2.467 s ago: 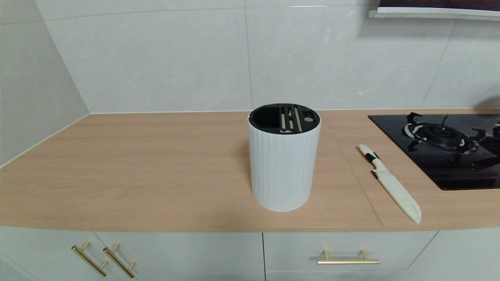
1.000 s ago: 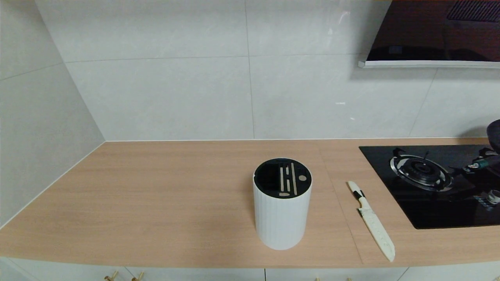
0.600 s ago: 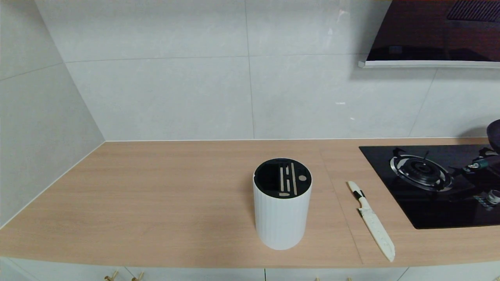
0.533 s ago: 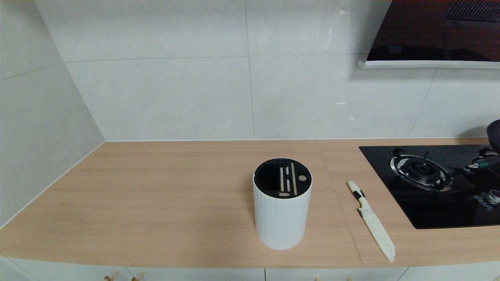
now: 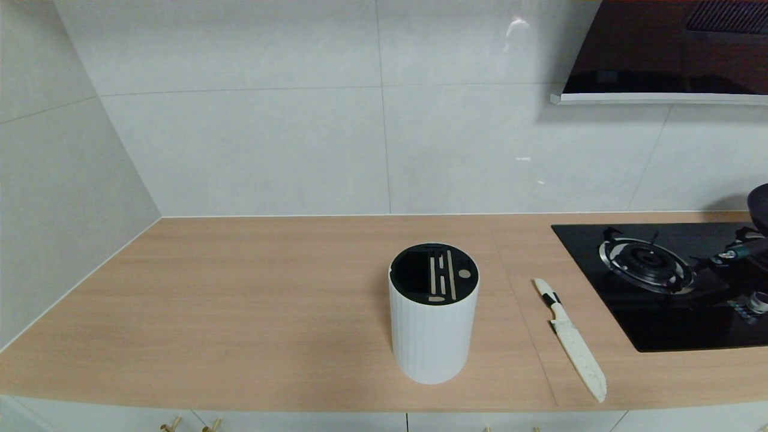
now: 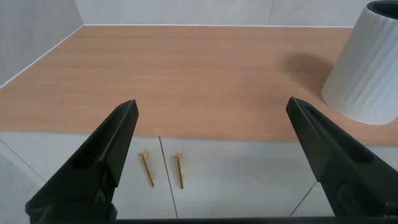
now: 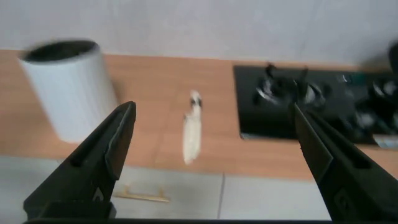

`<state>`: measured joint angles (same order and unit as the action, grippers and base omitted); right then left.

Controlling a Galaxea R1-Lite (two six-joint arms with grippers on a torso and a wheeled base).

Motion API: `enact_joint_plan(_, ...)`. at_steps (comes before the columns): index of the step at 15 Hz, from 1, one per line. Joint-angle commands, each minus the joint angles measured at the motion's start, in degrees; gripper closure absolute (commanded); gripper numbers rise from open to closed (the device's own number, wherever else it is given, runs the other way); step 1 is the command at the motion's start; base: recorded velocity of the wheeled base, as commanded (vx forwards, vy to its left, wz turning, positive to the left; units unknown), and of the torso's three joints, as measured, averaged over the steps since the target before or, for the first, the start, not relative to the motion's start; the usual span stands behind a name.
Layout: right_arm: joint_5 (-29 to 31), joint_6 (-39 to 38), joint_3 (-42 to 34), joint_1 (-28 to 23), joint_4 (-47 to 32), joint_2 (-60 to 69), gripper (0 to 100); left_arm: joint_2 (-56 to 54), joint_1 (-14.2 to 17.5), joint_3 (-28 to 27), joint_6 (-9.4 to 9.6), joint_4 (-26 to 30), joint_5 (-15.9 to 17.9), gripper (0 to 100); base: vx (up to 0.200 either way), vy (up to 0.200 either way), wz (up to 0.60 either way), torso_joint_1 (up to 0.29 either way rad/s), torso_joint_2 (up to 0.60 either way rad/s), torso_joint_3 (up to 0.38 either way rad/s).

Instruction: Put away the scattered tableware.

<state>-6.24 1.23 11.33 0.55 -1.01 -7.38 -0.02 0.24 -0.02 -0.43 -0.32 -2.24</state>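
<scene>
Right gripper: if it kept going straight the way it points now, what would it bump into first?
Can't be told. The knife on the counter shows nearly centred between the fingers of the open right gripper in its wrist view, but depth is unclear, so what it would meet first stays open.

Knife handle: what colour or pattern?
The knife handle is cream-white with a black band across it; clearest in the head view.

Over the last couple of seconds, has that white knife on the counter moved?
No. The knife lies in the same spot between the white holder and the hob; only the camera shifted.
</scene>
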Motion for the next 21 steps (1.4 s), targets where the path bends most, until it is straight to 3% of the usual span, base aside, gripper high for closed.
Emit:
enact_joint_plan(1,-2.9,0.35,4.32,0.86,-0.04,-18.11,0,0.02,0.02,0.02,-0.01,-0.03,-0.04,0,0.0,0.0,0.0,0.0,0.0,0.0)
enact_joint_plan(6,-2.81,-0.26,11.26,9.21,1.63,-42.99,0,0.02,0.02,0.02,-0.01,-0.03,-0.04,0,0.0,0.0,0.0,0.0,0.0,0.0)
enact_joint_plan(12,-1.67,-0.35,14.25,10.7,20.96,-73.22,0,0.02,0.02,0.02,-0.01,-0.03,-0.04,0,0.0,0.0,0.0,0.0,0.0,0.0)
enact_joint_plan(16,3.43,0.0,14.43,10.7,36.61,-90.89,0,0.02,0.02,0.02,-0.01,-0.03,-0.04,0,0.0,0.0,0.0,0.0,0.0,0.0)
enact_joint_plan(21,7.03,-0.09,14.87,10.61,48.91,-104.16,0,0.02,0.02,0.02,-0.01,-0.03,-0.04,0,0.0,0.0,0.0,0.0,0.0,0.0)
